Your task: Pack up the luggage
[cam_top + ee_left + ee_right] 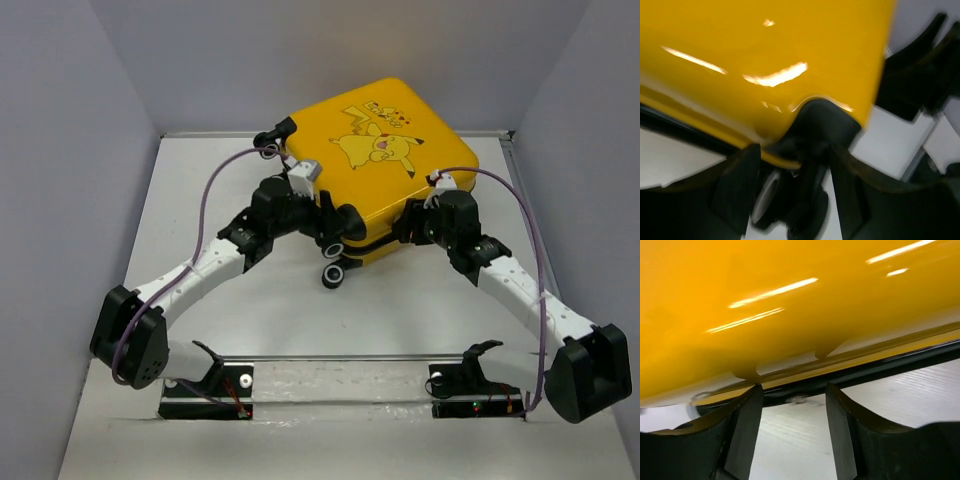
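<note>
The luggage [390,160] lies flat at the far middle of the table [300,330], yellow shell and cartoon facing up, two black wheels [335,273] sticking out at its near corner; the shell looks closed (a dark seam runs along its near edge in the right wrist view). The left gripper [338,238] sits at that near corner; in its own camera the left gripper [792,195] has its fingers [737,190] partly spread, with the wheels [767,202] and black corner trim between them, though the blur hides whether the pads actually press on it. The right gripper [412,225] is at the near right edge of the case; up close, the right gripper [792,435] stands partly spread just under the yellow shell [790,300], only the dark seam and bare tabletop showing between its fingers, holding nothing
</note>
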